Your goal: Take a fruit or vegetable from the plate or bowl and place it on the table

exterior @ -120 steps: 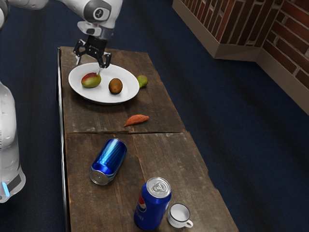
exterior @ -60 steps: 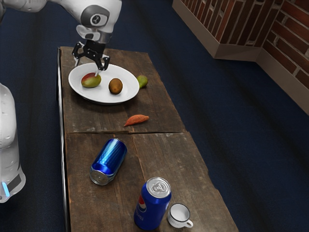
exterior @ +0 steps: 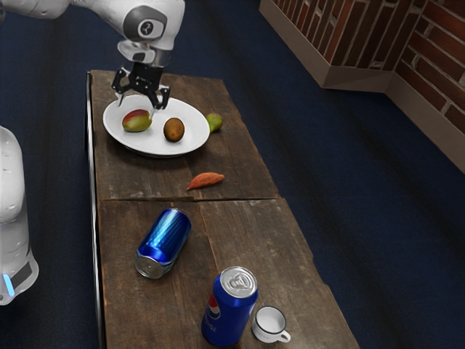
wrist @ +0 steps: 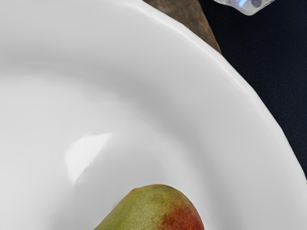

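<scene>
While the gripper [exterior: 136, 106] is held over the white plate [exterior: 156, 147], its fingers spread apart, the mango [exterior: 136, 123] is seen on the plate — its red-and-green end caught close up by the wrist view. In the exterior view, a brown kiwi [exterior: 174, 130] is shown near it — and on the upright can [exterior: 229, 320], a round Pepsi logo can be made out.
</scene>
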Available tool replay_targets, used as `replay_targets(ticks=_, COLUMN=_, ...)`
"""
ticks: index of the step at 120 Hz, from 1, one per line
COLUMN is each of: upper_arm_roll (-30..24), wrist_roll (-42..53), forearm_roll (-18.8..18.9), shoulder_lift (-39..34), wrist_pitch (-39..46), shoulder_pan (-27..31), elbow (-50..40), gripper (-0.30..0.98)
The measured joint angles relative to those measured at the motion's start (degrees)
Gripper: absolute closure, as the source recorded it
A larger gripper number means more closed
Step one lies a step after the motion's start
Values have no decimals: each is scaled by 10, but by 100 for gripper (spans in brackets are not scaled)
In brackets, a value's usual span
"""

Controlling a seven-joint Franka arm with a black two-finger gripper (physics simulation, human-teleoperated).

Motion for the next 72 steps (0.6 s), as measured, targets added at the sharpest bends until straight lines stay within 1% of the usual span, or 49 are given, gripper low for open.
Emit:
replay_targets(ticks=22, upper_arm_roll=5, wrist_roll=-8, forearm_roll=0, shoulder_lift=2, wrist_pitch=3, shoulder_pan=1, elbow=-8, gripper=0)
replay_targets(ticks=50, upper_arm_roll=5, wrist_roll=-15, forearm_roll=12, shoulder_lift=6, wrist_pitch=37, shoulder_pan=1, elbow=-15, gripper=0)
replay_targets(ticks=72, upper_arm_roll=5, wrist_roll=-19, forearm_roll=23, shoulder_lift=22, wrist_pitch=62, shoulder_pan=1, elbow=-19, gripper=0)
